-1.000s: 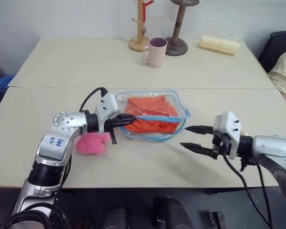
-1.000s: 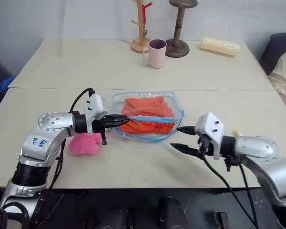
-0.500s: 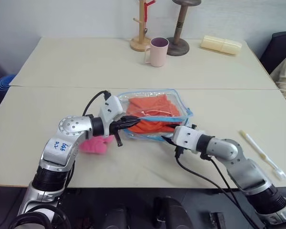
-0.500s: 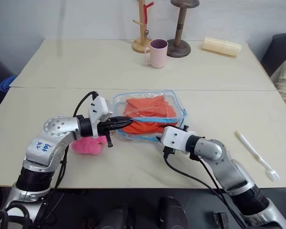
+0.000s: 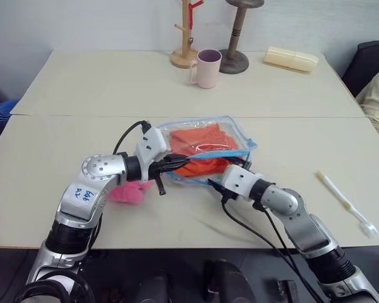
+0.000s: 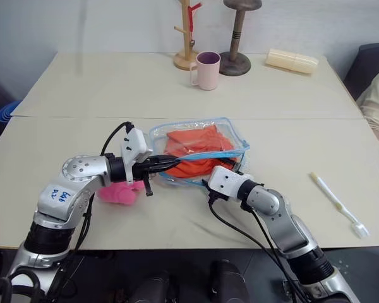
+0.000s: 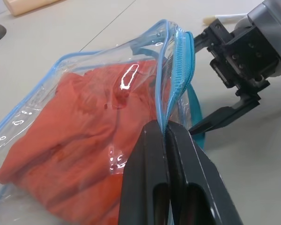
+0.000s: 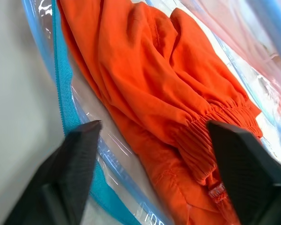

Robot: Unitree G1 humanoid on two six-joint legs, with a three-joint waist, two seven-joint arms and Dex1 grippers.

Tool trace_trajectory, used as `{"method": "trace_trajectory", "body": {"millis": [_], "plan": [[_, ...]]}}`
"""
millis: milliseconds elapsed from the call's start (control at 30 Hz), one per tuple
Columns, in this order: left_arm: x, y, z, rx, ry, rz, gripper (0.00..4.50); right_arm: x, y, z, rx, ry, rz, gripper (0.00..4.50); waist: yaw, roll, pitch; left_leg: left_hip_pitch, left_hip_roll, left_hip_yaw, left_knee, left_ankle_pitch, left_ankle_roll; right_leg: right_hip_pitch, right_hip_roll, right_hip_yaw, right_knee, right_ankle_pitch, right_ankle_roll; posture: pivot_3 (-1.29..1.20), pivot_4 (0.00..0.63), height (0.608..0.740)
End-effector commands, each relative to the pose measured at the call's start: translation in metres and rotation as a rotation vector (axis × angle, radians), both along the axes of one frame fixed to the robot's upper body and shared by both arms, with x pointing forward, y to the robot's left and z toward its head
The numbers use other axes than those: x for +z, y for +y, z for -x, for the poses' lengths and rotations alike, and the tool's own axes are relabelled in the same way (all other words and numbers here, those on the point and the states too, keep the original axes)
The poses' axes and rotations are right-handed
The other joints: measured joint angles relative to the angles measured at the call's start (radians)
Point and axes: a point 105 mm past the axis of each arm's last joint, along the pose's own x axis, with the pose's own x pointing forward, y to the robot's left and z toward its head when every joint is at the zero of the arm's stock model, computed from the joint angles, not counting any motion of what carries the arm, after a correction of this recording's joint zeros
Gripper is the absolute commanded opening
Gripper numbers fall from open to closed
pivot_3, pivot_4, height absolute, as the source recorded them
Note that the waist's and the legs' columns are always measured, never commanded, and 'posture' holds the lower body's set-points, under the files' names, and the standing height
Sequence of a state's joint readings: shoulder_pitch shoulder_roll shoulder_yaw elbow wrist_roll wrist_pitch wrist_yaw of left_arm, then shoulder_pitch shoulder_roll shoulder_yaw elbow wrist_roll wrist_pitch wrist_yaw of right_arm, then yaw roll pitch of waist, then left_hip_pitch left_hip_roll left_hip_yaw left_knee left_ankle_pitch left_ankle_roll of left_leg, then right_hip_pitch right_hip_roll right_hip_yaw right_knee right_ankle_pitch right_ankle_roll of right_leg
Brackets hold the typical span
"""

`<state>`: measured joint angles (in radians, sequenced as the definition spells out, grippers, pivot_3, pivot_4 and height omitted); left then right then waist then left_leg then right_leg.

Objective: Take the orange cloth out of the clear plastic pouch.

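Observation:
The clear plastic pouch (image 5: 239,130) with light blue edging lies mid-table, and the folded orange cloth (image 5: 199,142) is inside it. My left gripper (image 5: 175,163) is shut on the pouch's upper zipper edge (image 7: 175,70) and holds the mouth lifted. At the pouch's near opening my right gripper (image 5: 216,184) stands open. In the right wrist view its two fingers (image 8: 79,154) flank the orange cloth (image 8: 150,79) just inside the lower blue zipper strip (image 8: 63,103), and nothing is pinched between them.
A pink plush (image 5: 127,192) lies beside my left forearm. A toothbrush (image 5: 344,202) rests at the right. At the table's back stand a pink mug (image 5: 206,68), a wooden rack (image 5: 184,38), a dark stand (image 5: 235,44) and a cream box (image 5: 290,59).
My right gripper swung in from the right of the pouch to its near opening and turned a little. The left gripper kept its hold on the zipper edge.

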<state>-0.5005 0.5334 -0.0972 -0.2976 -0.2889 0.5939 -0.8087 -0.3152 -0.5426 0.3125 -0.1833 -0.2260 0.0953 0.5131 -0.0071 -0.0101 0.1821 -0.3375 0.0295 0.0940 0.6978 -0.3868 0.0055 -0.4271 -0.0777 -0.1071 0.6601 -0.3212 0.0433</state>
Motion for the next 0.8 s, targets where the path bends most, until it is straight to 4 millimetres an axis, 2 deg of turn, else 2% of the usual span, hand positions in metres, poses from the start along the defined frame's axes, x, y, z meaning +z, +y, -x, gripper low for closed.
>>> {"method": "trace_trajectory", "body": {"millis": [33,100,267,467,567,667,800], "plan": [[0.015,-0.004,0.004,-0.026,-0.040,0.023,0.00,0.008,0.003,-0.003,0.033,-0.117,0.090,2.63,0.000,0.000,0.000,0.000,0.000,0.000,0.000,0.000,0.000,0.000,0.000,0.000,0.000,0.000,0.000,0.00,0.150,0.740],[0.015,-0.004,0.004,-0.026,-0.040,0.024,0.00,0.008,0.008,-0.003,0.053,-0.125,0.085,2.63,0.001,0.000,0.000,0.000,0.000,0.000,0.000,0.000,0.000,0.000,0.000,0.000,0.000,0.000,0.000,0.00,0.150,0.740],[0.018,-0.005,0.003,-0.021,-0.038,0.038,0.00,0.009,0.020,-0.003,0.129,-0.249,0.206,2.63,-0.001,0.000,0.000,0.000,0.000,0.000,0.000,0.000,0.000,0.000,0.000,0.000,0.000,0.000,0.000,0.00,0.150,0.740],[0.020,-0.002,-0.004,-0.001,-0.060,0.021,0.00,0.009,0.019,0.000,0.194,-0.346,0.347,2.63,0.002,0.000,0.000,0.000,0.000,0.000,0.000,0.000,0.000,0.000,0.000,0.000,0.000,0.000,0.000,0.00,0.150,0.740],[0.026,-0.002,-0.007,-0.003,-0.067,0.034,0.00,0.001,0.020,0.000,0.240,-0.387,0.471,2.63,0.000,0.000,0.000,0.000,0.000,0.000,0.000,0.000,0.000,0.000,0.000,0.000,0.000,0.000,0.000,0.00,0.150,0.740],[0.033,-0.005,-0.008,-0.010,-0.073,0.057,0.00,-0.014,0.019,-0.002,0.275,-0.354,0.557,2.63,-0.002,0.000,0.000,0.000,0.000,0.000,0.000,0.000,0.000,0.000,0.000,0.000,0.000,0.000,0.000,0.00,0.150,0.740],[0.036,-0.009,-0.007,-0.025,-0.076,0.068,0.00,-0.018,0.021,-0.012,0.258,-0.317,0.552,2.63,-0.005,0.000,0.000,0.000,0.000,0.000,0.000,0.000,0.000,0.000,0.000,0.000,0.000,0.000,0.000,0.00,0.150,0.740]]}}
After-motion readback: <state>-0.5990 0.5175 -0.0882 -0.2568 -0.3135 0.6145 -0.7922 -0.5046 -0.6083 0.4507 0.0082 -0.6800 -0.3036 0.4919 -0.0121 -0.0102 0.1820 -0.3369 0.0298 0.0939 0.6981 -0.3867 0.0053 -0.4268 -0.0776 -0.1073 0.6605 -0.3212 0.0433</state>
